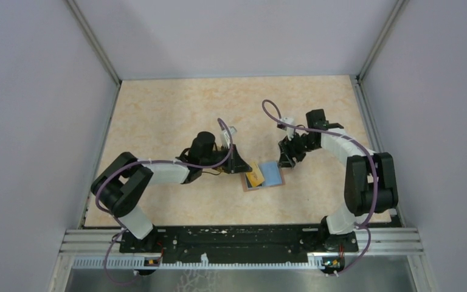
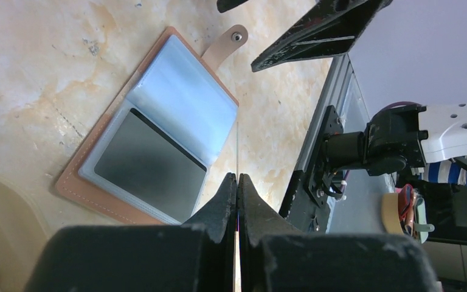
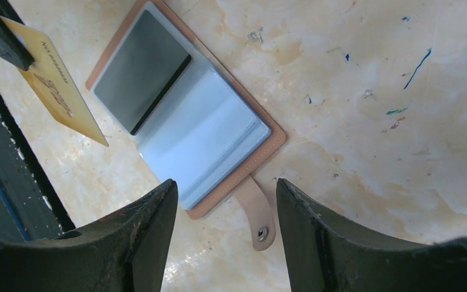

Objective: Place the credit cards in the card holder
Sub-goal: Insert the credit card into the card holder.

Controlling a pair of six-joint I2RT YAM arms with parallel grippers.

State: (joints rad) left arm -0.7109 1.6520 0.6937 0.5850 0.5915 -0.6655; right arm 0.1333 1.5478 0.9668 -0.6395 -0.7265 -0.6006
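The card holder [image 1: 267, 176] lies open on the table, reddish-brown outside and light blue inside [image 2: 176, 103] [image 3: 200, 134]. A dark card [image 3: 140, 70] sits in one of its clear sleeves, and its snap strap [image 3: 258, 216] points away from the fold. My left gripper [image 1: 245, 168] [image 2: 238, 176] is shut on an orange-yellow credit card [image 1: 256, 177] [image 3: 58, 91], held over the holder's left half; its own camera sees the card edge-on [image 2: 237, 146]. My right gripper [image 1: 289, 159] [image 3: 225, 188] hovers open over the strap, with nothing between its fingers.
Grey walls with aluminium posts surround the marbled table [image 1: 176, 115]. The black base rail [image 1: 237, 237] runs along the near edge. A tape roll [image 2: 395, 210] lies beyond the table edge. A pale cream curved surface [image 2: 0, 231] fills the left wrist view's lower left corner.
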